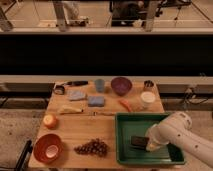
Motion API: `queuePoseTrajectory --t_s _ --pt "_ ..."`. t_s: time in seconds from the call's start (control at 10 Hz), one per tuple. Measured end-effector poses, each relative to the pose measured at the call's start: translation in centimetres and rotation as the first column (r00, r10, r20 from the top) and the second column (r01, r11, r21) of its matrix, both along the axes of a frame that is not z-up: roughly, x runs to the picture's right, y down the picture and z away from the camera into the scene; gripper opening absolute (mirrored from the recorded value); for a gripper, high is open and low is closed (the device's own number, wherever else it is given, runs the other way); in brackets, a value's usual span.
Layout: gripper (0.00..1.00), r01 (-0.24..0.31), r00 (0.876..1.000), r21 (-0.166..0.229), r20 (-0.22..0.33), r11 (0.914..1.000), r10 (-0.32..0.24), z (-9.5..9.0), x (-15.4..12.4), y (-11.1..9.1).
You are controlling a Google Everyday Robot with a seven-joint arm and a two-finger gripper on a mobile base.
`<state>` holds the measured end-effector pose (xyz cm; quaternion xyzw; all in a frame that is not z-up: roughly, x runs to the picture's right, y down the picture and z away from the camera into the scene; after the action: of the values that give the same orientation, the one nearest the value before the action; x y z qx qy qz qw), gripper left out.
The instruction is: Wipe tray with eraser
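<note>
Inside tray point(129, 125) ctr: hand point(146, 145) clamped on eraser point(137, 142).

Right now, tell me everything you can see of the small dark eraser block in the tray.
The small dark brown-black rectangular eraser block lies flat on the floor of the large green plastic tray, near its middle. Matte, unmarked. The claw of the white arm, shut, seems to grip its right end.

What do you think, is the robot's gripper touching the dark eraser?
Cannot tell. In the camera view the gripper, low over the green tray, blends into the dark eraser; no contact or gap shows plainly.
</note>
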<state>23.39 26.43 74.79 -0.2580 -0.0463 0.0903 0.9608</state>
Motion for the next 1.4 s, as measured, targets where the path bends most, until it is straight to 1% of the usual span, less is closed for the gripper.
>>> queuePoseTrajectory --t_s 0.2,0.4,0.7,0.8,1.0,1.2,1.4 --pt "0.0 -0.026 0.999 -0.01 0.03 0.9996 0.027 -0.2 -0.6 0.3" --pt "0.0 -0.028 0.998 -0.023 0.052 0.9993 0.03 0.0 -1.2 1.1" --pt "0.0 0.008 0.998 -0.026 0.055 0.9996 -0.006 0.5 -1.4 2.7" --pt "0.0 0.038 0.999 -0.018 0.032 0.9991 -0.038 0.7 -1.1 3.2" --pt "0.0 0.081 0.996 0.006 -0.028 0.9967 -0.081 0.9 -0.2 3.1" --pt "0.0 0.084 0.993 0.021 -0.082 0.9962 -0.083 1.0 1.7 2.9" --pt "0.0 0.073 0.991 0.027 -0.115 0.997 -0.069 1.1 3.3 2.6"
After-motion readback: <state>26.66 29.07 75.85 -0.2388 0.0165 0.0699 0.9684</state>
